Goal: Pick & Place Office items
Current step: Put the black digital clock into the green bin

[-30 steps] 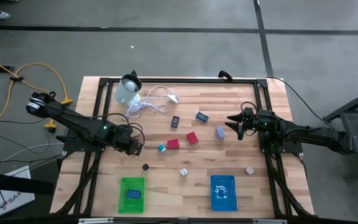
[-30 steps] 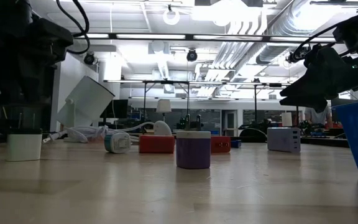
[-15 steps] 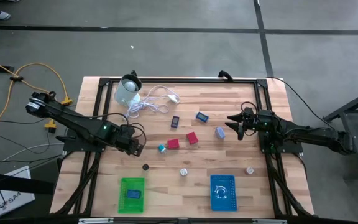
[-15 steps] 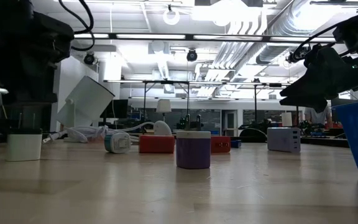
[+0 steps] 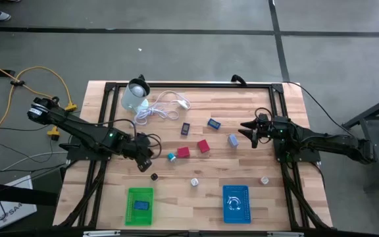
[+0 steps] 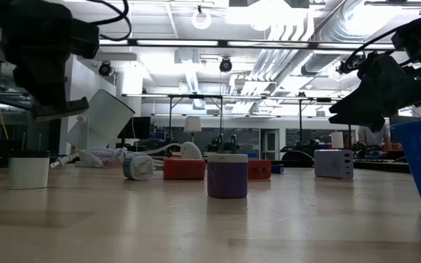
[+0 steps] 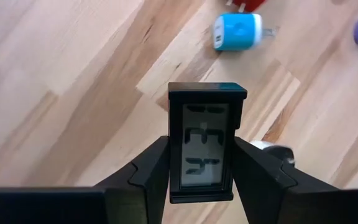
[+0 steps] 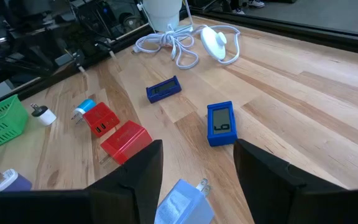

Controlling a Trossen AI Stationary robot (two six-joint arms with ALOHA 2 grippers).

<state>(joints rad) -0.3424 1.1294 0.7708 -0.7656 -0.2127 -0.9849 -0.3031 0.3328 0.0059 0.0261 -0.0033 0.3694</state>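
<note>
My left gripper (image 5: 143,158) hangs over the table's left middle, shut on a small black device with a grey LCD screen (image 7: 201,143). On the table past it lie a blue charger (image 7: 235,32), two red blocks (image 5: 183,152) (image 5: 204,145), a dark blue item (image 5: 185,129) and a blue display piece (image 5: 214,123). My right gripper (image 5: 250,134) waits open at the right. A pale blue plug (image 8: 182,202) lies on the wood just in front of its fingers, untouched. My left gripper pinches the black device by its two long sides (image 7: 174,152) between its two fingers, at the end nearer the wrist. The fingers slant steeply down and lie along the device, whose screen faces the wrist camera. The device is lifted clear of the table.
A green basket (image 5: 140,205) with a blue piece and a blue basket (image 5: 235,203) stand at the near edge. A coiled white cable (image 5: 160,105) and a pale container (image 5: 135,95) lie far left. Small pieces (image 5: 154,176) (image 5: 194,182) (image 5: 264,179) dot the near half.
My left gripper has rolled about its own axis with the black device still in it, and in the low view its lower end now stands higher above the table. My right arm has kept still.
</note>
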